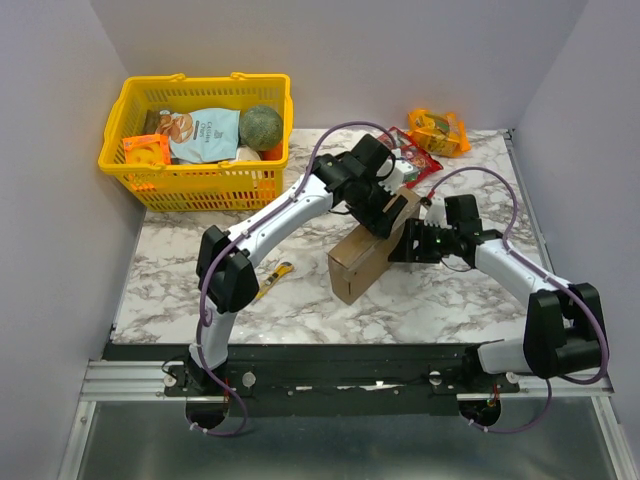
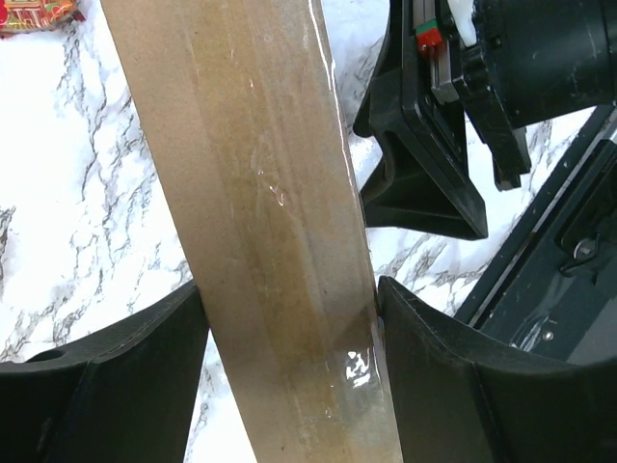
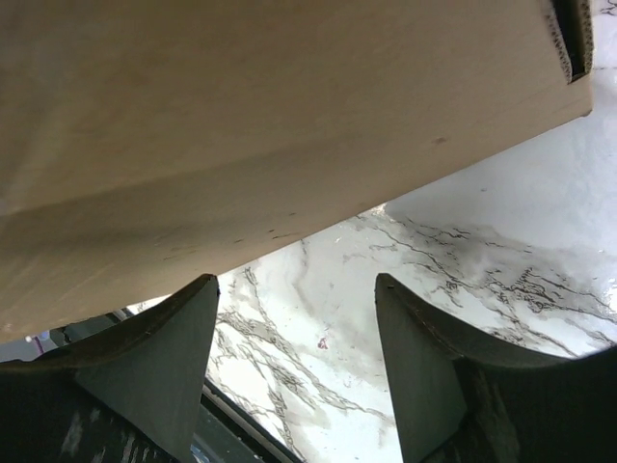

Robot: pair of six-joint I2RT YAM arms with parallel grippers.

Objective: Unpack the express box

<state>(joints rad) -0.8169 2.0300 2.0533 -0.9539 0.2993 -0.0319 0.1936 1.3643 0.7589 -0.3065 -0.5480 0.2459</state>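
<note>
The express box (image 1: 362,258), plain brown cardboard, stands tilted on one edge in the middle of the marble table. My left gripper (image 1: 386,214) comes down over its upper end. In the left wrist view the box's taped narrow side (image 2: 270,193) runs between both fingers, and my left gripper (image 2: 289,289) is shut on it, each fingertip against a face. My right gripper (image 1: 409,243) sits low just right of the box. In the right wrist view my right gripper (image 3: 294,280) is open over bare marble, with the box's broad face (image 3: 241,116) above and beyond its fingertips.
A yellow basket (image 1: 196,183) with groceries stands at the back left. Orange and red snack packets (image 1: 437,131) lie at the back right. A small yellow-and-black cutter (image 1: 275,279) lies left of the box. Grey walls close in three sides.
</note>
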